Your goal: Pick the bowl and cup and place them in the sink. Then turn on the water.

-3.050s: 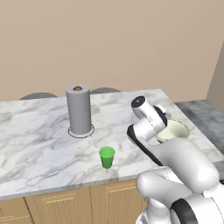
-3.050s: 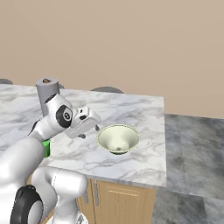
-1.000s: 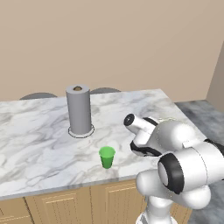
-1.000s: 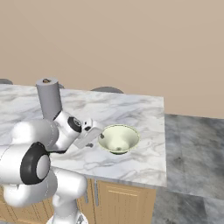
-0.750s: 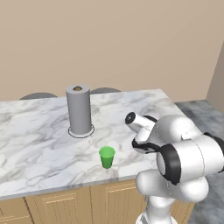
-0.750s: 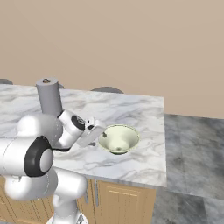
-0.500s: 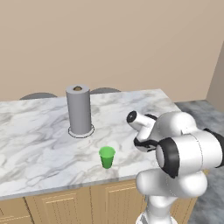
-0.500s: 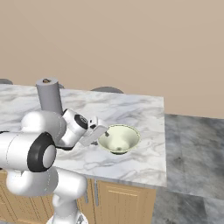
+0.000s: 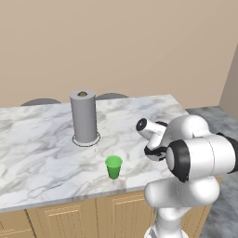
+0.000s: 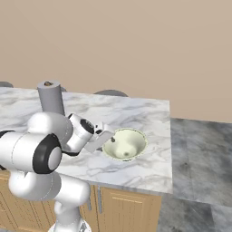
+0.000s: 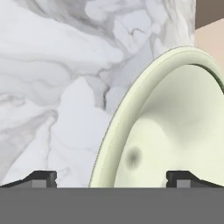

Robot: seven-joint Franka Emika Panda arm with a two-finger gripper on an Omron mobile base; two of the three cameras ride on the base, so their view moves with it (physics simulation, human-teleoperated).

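White marble counter (image 9: 42, 148) with grey veining, on light wood cabinets (image 9: 69, 218); tan wall behind.

The bowl (image 10: 125, 144), pale cream-green with a glossy inside, sits tipped a little on the counter near its right end, close to the front edge as seen from the right base view. The hand view shows the same bowl (image 11: 175, 131) large and close, its thick rim curving from lower centre to upper right, marble to its left.

The gripper (image 10: 110, 140) is low at the bowl's left rim, reached in from the arm's side. Jaws spread wide: in the hand view one dark fingertip (image 11: 41, 178) lies over bare marble outside the rim and the other (image 11: 183, 178) over the bowl's inside, so the rim passes between them. Nothing is grasped. Whether a finger touches the rim cannot be told from these angles; probably touching.

The cup (image 9: 113, 167), small bright green tumbler, stands upright near the front edge of the counter, left of the arm and well apart from the bowl.

A grey paper towel roll (image 9: 84, 116) stands upright on a round base behind the cup, toward the middle of the counter.
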